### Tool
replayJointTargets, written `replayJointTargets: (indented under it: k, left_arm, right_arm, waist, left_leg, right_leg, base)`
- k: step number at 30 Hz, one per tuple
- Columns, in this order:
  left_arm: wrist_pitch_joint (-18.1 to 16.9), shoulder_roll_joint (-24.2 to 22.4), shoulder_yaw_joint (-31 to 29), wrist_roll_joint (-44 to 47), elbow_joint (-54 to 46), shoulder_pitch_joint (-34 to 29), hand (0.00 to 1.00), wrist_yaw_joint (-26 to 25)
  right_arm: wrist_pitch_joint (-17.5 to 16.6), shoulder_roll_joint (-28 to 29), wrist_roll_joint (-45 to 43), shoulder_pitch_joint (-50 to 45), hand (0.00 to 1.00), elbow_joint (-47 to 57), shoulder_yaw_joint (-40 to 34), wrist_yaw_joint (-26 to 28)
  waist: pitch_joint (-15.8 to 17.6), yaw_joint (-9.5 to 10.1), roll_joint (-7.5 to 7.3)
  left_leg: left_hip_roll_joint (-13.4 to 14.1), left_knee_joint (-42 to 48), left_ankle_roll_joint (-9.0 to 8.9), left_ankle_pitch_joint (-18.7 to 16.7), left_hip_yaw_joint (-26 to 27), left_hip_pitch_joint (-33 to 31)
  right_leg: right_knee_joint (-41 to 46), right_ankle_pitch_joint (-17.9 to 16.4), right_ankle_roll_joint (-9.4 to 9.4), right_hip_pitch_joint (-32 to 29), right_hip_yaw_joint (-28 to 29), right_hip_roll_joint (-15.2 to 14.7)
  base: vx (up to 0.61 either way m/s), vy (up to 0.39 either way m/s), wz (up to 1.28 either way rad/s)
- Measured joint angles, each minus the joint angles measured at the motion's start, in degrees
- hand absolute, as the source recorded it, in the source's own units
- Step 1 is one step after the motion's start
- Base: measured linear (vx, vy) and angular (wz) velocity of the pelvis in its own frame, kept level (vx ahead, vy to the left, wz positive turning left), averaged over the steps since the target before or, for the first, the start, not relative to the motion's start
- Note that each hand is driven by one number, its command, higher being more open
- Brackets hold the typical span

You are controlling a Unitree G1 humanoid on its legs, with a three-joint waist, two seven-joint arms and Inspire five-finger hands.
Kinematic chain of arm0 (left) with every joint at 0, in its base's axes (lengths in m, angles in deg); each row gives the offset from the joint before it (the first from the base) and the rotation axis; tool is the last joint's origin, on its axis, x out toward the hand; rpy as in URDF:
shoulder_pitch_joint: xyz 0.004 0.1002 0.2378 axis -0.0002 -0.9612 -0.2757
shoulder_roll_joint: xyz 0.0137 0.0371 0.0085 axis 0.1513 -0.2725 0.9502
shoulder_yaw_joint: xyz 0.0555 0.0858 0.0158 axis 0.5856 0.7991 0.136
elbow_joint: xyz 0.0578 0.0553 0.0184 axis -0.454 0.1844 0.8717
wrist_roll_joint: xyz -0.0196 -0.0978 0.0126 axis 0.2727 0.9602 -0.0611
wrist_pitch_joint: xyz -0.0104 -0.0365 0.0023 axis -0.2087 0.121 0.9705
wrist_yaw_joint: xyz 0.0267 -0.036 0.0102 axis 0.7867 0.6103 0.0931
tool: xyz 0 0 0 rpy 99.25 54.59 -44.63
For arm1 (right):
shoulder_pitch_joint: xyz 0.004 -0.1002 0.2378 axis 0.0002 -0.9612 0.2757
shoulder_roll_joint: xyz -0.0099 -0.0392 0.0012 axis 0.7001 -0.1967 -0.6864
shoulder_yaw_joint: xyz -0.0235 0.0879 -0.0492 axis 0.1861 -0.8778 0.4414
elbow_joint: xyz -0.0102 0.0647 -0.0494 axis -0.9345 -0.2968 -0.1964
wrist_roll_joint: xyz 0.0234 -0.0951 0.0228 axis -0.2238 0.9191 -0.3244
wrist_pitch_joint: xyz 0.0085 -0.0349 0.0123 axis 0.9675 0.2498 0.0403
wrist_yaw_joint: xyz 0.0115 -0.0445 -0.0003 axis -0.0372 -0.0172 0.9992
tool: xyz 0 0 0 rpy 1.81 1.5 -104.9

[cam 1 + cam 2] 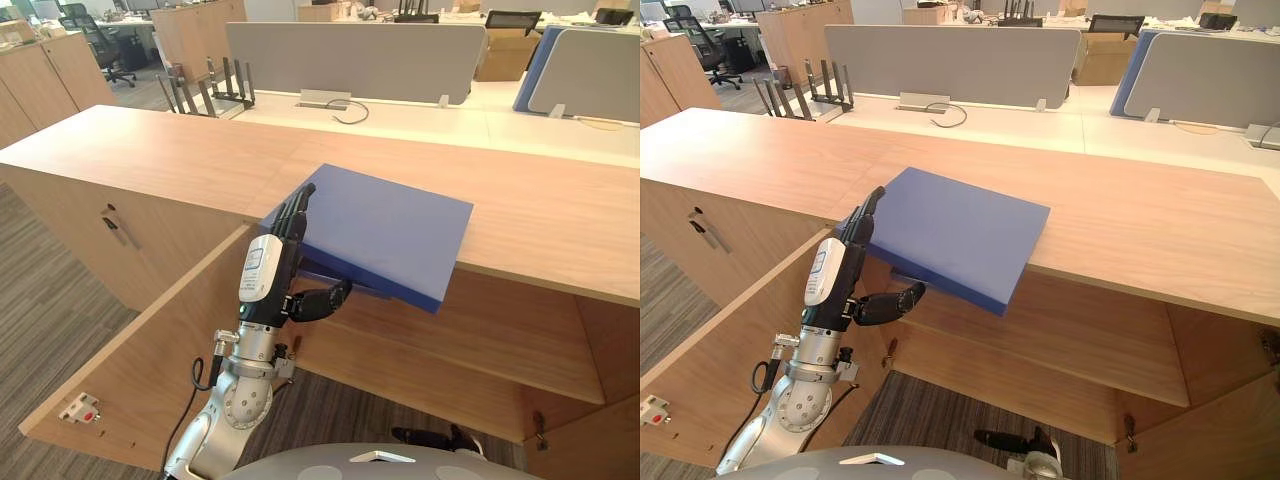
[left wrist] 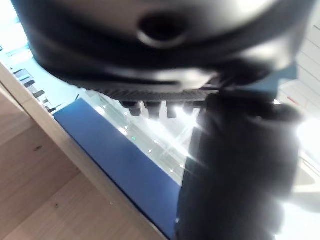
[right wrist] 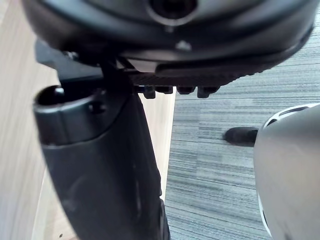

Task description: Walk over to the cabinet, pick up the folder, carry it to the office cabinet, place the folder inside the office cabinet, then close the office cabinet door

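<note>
A blue folder (image 1: 385, 230) lies tilted on the long wooden cabinet top (image 1: 170, 150), and its near part hangs out over the front edge. My left hand (image 1: 268, 265) is open at the folder's left edge, with straight fingers (image 1: 295, 212) and the thumb (image 1: 322, 300) curled beneath the overhang. In the left wrist view the folder's blue edge (image 2: 115, 160) runs between finger row and thumb. Below the folder the office cabinet stands open, showing a bare inner shelf (image 1: 450, 350). My right hand (image 3: 100, 170) hangs low over the grey carpet with relaxed fingers, holding nothing.
The open cabinet door (image 1: 130, 370) swings out on my left, and a second door (image 1: 1240, 430) stands open on the right. A closed door with a handle (image 1: 118, 228) is further left. Grey desk dividers (image 1: 350, 55) and a file rack (image 1: 210, 88) stand behind the cabinet top.
</note>
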Motion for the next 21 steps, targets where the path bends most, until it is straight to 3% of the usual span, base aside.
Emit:
replayJointTargets:
  k: [10, 21]
  left_arm:
    - [-1.74, 5.59, -0.01, -1.9, 0.0, 0.01, 1.0, 1.1]
    - [-2.48, 8.59, -0.02, -4.15, -0.13, 4.08, 1.0, 1.28]
  right_arm:
    - [-0.16, -0.73, 17.33, 2.49, 1.0, 0.03, 6.73, 2.33]
    - [-1.34, -2.77, 26.36, 4.43, 1.0, 0.09, 13.72, 3.88]
  waist:
    - [0.09, 0.08, 0.14]
    - [1.2, 0.09, 1.29]
  left_leg:
    - [-0.05, 0.17, 0.07, -0.15, 0.11, 0.03]
    - [0.09, 0.18, -0.06, -0.4, 0.94, 0.82]
  right_leg:
    - [-0.27, -0.13, -0.74, 0.09, 0.2, 0.0]
    - [0.68, -0.47, -1.23, -0.04, 1.18, 0.11]
  base:
    - [0.0, 0.004, -0.01]
    - [-0.01, 0.002, -0.03]
